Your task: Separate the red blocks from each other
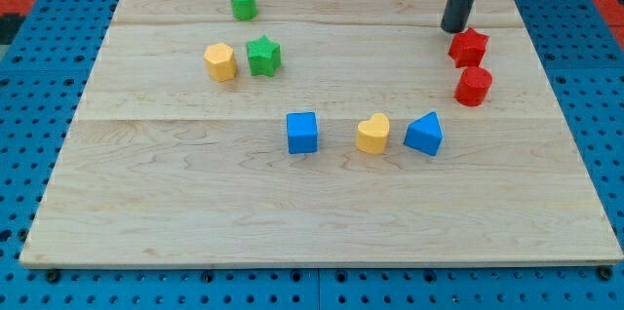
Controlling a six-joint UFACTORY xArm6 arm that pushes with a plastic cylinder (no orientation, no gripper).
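My tip [454, 27] rests on the light wooden tabletop [195, 213] at the view's upper right. There is no pincer on this arm, only the straight dark rod, so nothing opens, closes or grips.

The red star-shaped block [469, 47] lies just beside my tip, toward the view's lower right, touching or nearly so; the exact contact cannot be told. The red cylindrical block [474, 86] sits directly below the star in the view, near it but apart. The pair lines up roughly top to bottom, so a push across that line would likely widen the gap.

Count:
- red blocks: two
- green blocks: two, a cylinder [243, 2] and a star [263, 56]
- yellow blocks: two, a hexagonal one [221, 60] and a heart [372, 134]
- blue blocks: two, a cube [302, 133] and a triangular one [424, 134]
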